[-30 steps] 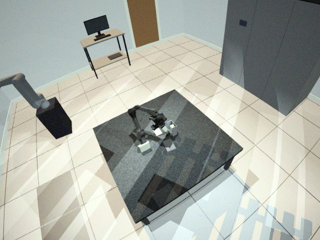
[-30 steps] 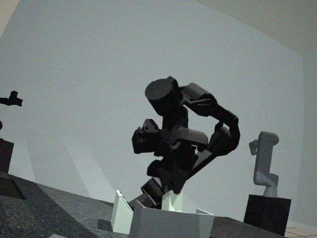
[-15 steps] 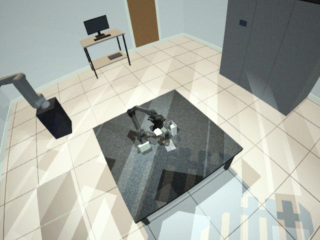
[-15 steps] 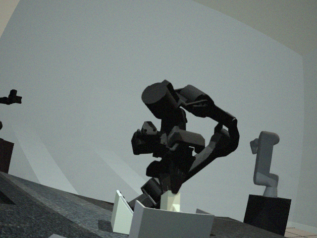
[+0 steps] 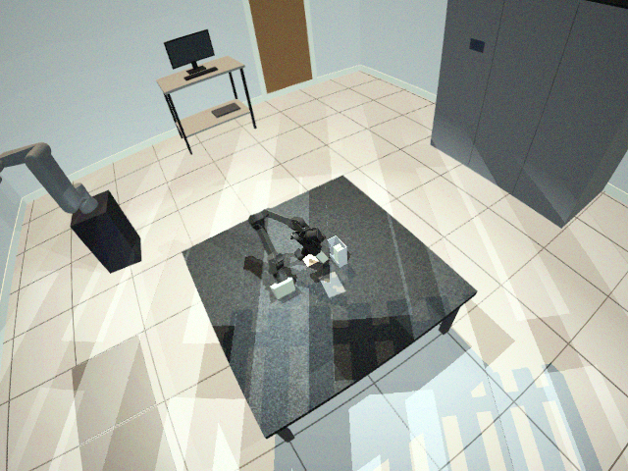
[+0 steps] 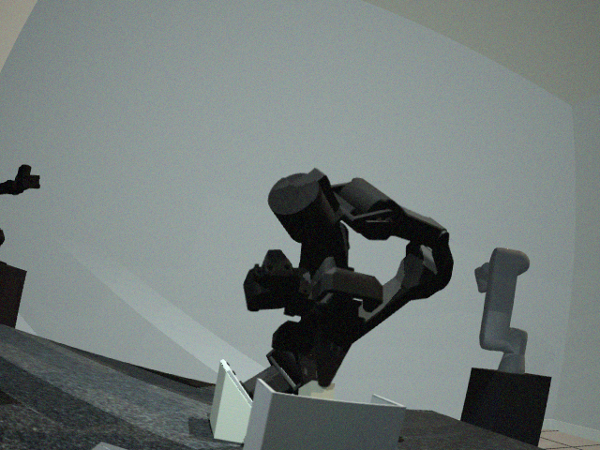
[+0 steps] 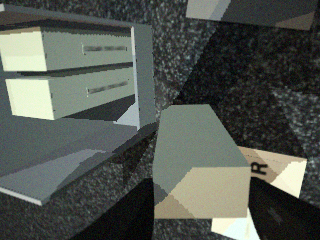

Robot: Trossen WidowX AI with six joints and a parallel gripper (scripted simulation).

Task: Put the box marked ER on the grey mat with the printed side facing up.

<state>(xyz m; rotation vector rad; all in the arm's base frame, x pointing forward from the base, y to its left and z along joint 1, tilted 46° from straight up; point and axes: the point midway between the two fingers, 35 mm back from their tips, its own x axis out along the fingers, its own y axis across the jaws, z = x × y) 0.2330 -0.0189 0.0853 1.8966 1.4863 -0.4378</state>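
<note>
Gripping one plain-faced box (image 5: 322,257) (image 6: 316,390) (image 7: 202,137), the pincer (image 5: 315,251) (image 6: 309,382) (image 7: 199,186) stood about half open beside the bin (image 5: 340,258) (image 6: 324,421) (image 7: 144,75). The box's code and long axis could not be told. One finger partly covered a card (image 5: 306,258) (image 7: 284,169) reading "R". Beyond, two boxes (image 7: 90,47) stood inside the bin.
</note>
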